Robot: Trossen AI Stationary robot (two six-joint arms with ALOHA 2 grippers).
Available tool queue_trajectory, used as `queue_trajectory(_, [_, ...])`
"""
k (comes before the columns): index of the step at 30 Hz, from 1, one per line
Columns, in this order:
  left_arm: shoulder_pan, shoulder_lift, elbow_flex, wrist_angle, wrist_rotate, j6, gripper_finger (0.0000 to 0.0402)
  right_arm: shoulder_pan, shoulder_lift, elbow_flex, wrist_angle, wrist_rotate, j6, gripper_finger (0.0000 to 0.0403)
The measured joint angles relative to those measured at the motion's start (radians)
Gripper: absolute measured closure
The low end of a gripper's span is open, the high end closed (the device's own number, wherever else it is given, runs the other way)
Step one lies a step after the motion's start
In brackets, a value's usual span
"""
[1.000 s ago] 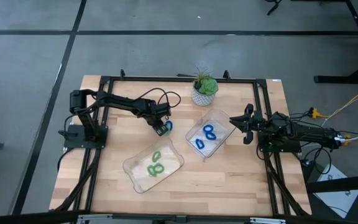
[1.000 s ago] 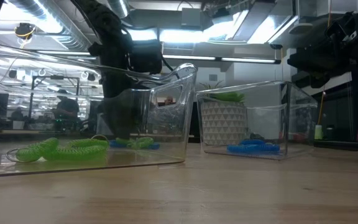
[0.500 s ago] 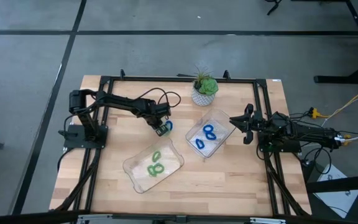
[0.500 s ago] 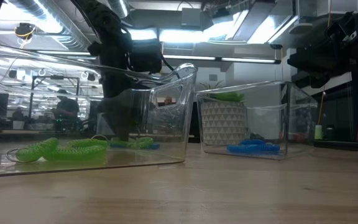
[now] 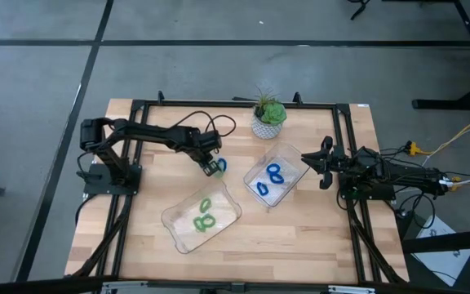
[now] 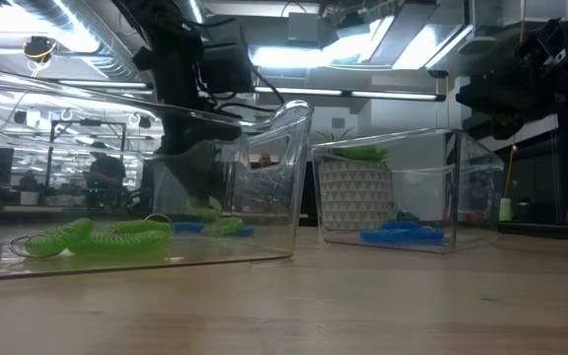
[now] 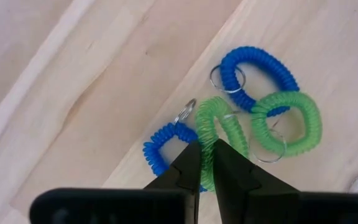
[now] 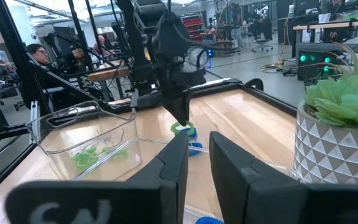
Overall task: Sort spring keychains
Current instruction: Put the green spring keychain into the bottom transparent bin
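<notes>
My left gripper (image 5: 213, 168) hangs over the table's middle, between the two clear trays, shut on a green spring keychain (image 7: 219, 127). Under it on the wood lie another green keychain (image 7: 291, 123) and two blue ones (image 7: 257, 65) (image 7: 161, 148), one blue one apart from the other two. The near-left tray (image 5: 202, 216) holds green keychains and the right tray (image 5: 274, 178) holds blue ones. My right gripper (image 5: 325, 163) waits at the table's right edge, level, its fingers a little apart with nothing between them. My left gripper pinches the green keychain's coil (image 7: 209, 140) between its two fingertips. The fingers come from above, pointing steeply down. The loop hangs just under the fingertips (image 8: 180, 129), above the blue keychain (image 8: 193, 148). Whether its lower end still touches the pile, I cannot tell.
A potted plant (image 5: 268, 119) in a white pot stands at the far edge, behind the right tray. Black frame rails run along the table's left, right and far sides. Bare wood lies along the near edge in front of the trays.
My left gripper has gone up a little from the pile, and the green keychain has come up with it. The other keychains stay where they lay.
</notes>
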Motion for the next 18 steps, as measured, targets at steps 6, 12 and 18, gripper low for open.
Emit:
queue_trajectory(6, [0.000, -0.046, 0.000, 0.003, -0.006, 0.024, 0.0379, 0.000, 0.000, 0.000, 0.000, 0.000, 0.000, 0.0336])
queue_trajectory(12, [0.000, -0.129, 0.000, 0.004, -0.058, 0.034, 0.0379, 0.000, 0.000, 0.000, 0.000, 0.000, 0.000, 0.0336])
queue_trajectory(18, [0.000, -0.240, 0.000, 0.023, -0.125, 0.036, 0.0380, 0.000, 0.000, 0.000, 0.000, 0.000, 0.000, 0.0336])
